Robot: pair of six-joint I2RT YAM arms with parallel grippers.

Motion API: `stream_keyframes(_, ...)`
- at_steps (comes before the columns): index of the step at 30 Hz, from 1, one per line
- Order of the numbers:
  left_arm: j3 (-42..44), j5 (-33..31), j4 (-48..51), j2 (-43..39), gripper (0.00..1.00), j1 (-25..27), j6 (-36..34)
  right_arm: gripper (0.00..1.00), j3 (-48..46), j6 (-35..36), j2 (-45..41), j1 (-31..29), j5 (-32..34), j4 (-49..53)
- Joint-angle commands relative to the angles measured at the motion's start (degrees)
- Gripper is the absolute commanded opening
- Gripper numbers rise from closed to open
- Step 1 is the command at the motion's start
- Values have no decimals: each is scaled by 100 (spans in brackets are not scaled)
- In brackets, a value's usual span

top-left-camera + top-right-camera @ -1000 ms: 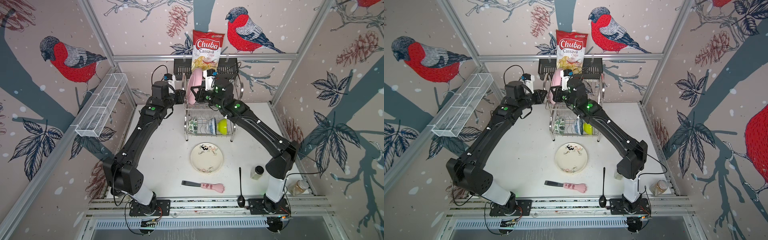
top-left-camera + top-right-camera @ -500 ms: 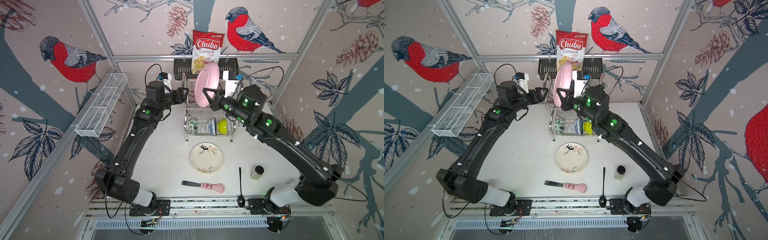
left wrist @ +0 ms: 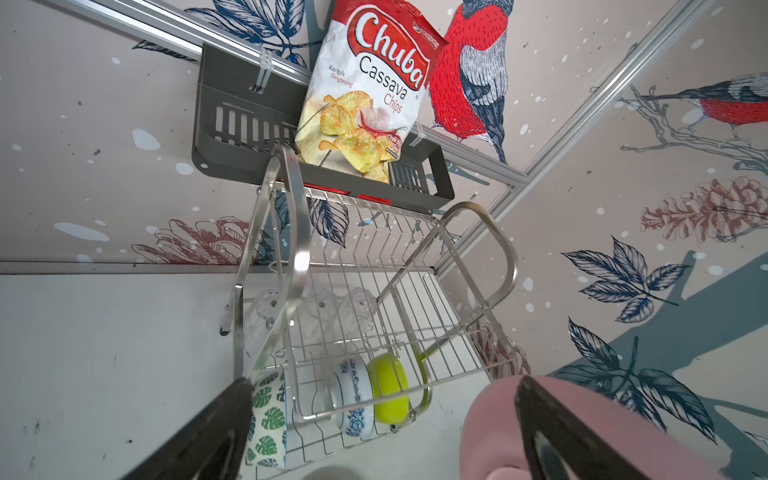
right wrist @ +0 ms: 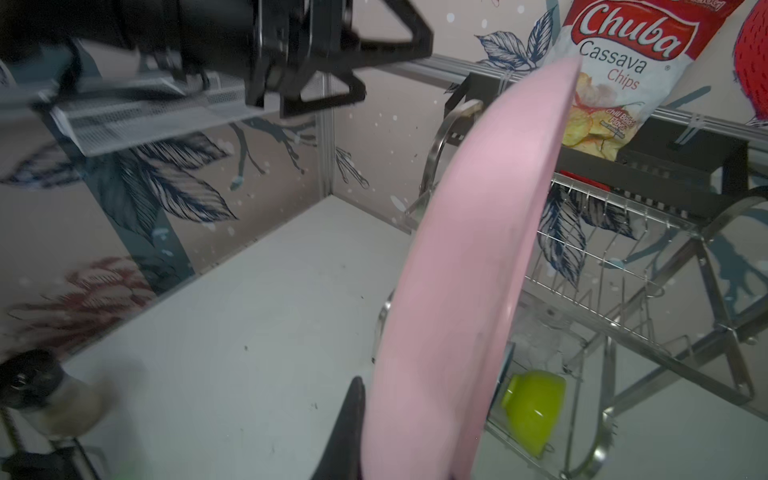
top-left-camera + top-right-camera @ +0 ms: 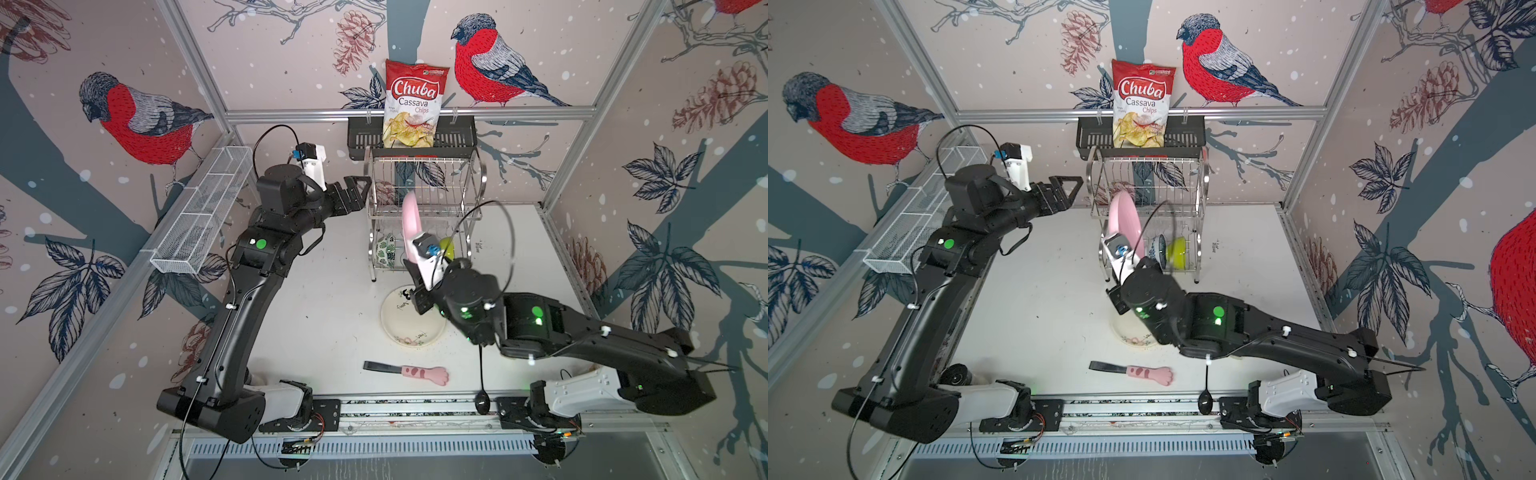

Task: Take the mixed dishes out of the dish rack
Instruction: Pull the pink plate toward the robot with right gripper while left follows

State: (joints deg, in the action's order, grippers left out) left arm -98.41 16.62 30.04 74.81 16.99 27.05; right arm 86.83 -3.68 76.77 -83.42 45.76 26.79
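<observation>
My right gripper (image 4: 419, 432) is shut on the lower rim of the pink plate (image 5: 409, 224) (image 5: 1125, 220), which stands on edge in the air just before the dish rack (image 5: 428, 183) (image 3: 374, 257). Left of the rack's top tier my left gripper (image 5: 357, 189) (image 3: 386, 436) is open and empty. In the lower tier stand a green-leaf bowl (image 3: 266, 419), a blue-white bowl (image 3: 353, 395) and a lime bowl (image 3: 388, 386), with clear glasses (image 3: 316, 311) behind them. A drawing-decorated white plate (image 5: 401, 328) lies on the table under my right wrist.
A chips bag (image 5: 411, 104) stands in the black slotted basket (image 5: 361, 133) on the back rail above the rack. A long white mesh tray (image 5: 199, 216) hangs on the left wall. A pink-handled tool (image 5: 419, 372) and a black spoon (image 5: 482, 399) lie near the front edge.
My left gripper opened and drew back to the left. My right gripper carried the plate off the top tier, down and forward.
</observation>
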Motion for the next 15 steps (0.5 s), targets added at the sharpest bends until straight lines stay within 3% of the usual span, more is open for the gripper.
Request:
stream_keyframes(1, -167, 318, 833, -10, 97, -4, -75, 0, -58, 721, 390, -372, 1397, 501)
stream_keyframes(7, -213, 1087, 1540, 42, 97, 13, -221, 0, -219, 1389, 1286, -778, 2258, 677)
stream_keyframes(15, 573, 790, 2396, -157, 97, 710, -634, 0, -274, 1684, 1670, -769, 2040, 385)
